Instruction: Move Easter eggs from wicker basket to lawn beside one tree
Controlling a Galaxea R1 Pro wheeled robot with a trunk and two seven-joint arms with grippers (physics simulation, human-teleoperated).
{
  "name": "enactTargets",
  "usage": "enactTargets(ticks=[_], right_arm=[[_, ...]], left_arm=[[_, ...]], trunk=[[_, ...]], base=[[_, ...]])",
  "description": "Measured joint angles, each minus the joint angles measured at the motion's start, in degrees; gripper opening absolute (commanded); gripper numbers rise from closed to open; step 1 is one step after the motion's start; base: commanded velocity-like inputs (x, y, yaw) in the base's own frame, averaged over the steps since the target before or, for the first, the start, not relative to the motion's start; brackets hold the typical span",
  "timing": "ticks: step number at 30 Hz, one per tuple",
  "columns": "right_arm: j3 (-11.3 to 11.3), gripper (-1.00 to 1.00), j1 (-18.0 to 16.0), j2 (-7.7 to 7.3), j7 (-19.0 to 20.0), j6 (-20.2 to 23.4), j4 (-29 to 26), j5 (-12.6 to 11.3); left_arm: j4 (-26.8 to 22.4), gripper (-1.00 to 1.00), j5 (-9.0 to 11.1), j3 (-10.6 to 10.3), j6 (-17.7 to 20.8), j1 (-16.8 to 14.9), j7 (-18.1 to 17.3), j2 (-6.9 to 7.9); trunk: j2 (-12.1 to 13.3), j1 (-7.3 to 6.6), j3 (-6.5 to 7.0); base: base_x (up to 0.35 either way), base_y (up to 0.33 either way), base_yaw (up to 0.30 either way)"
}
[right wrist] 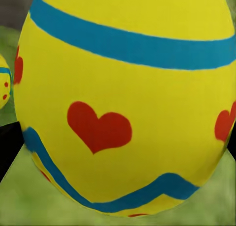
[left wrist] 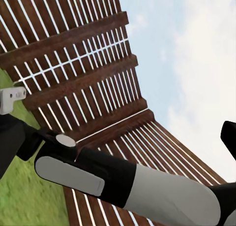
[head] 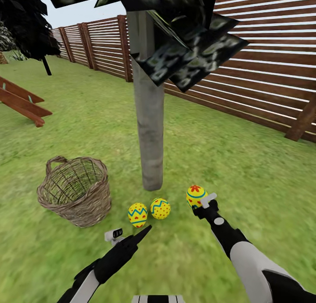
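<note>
A brown fence (head: 267, 70) of horizontal slats on thicker posts runs along the far side of the yard, from the far left corner across to the right edge, where one post leans at an angle. Pale daylight shows through the gaps between the slats. Above it the sky (left wrist: 196, 54) is light blue with soft white cloud. The ground is mottled green grass, blurry in texture (no paths or paving in sight). At the left edge sits part of a reddish-brown wooden structure (head: 22, 103) of slanted beams. Behind it, in the far left corner, stands a dark tree on a thin black stem (head: 46, 66). The light is even, with faint shadows.
</note>
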Motion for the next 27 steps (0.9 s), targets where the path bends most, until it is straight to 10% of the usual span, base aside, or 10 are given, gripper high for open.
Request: enactTargets(ticks=[27], right_arm=[[0.05,-1.00,0.10,1.75,-5.87,-2.66,4.74,0.87]], left_arm=[[0.26,1.00,-0.08,0.01,0.02,0.00,0.30,-0.36]], trunk=[[0.00,-0.03,-1.21]], base=[[0.121,-0.216,0.120]])
